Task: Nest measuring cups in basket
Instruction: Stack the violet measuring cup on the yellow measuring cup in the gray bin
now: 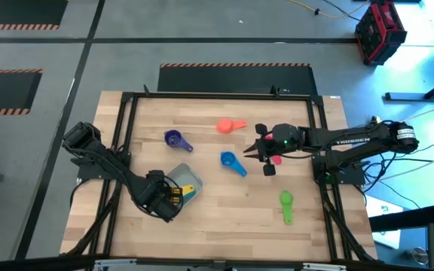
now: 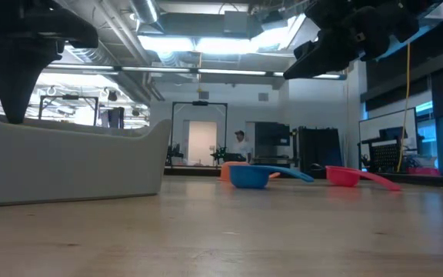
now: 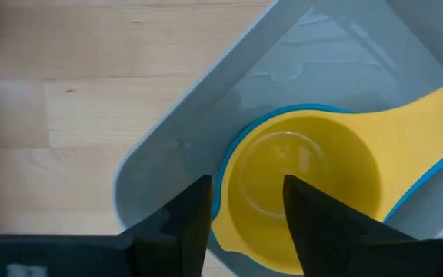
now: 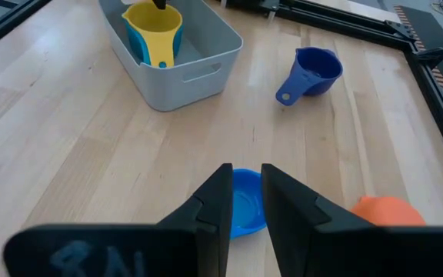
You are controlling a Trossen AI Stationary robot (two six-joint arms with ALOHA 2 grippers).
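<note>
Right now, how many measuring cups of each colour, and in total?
Purple plastic measuring cup: 1
Coral-orange plastic cup: 1
Blue plastic cup: 1
Pink-red plastic cup: 1
Green plastic cup: 1
Yellow plastic cup: 1
Teal plastic cup: 1
Total: 7

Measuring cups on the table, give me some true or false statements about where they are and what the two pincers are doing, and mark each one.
1. The yellow cup sits inside the teal cup in the basket. True.
2. The green cup is in the basket. False: it lies on the table, on the right arm's side.
3. The left pincer is over the basket, open. True.
4. The right pincer grips the purple cup. False: it holds nothing and is over the blue cup.
5. The coral-orange cup is nested in the blue cup. False: it lies apart on the table.
</note>
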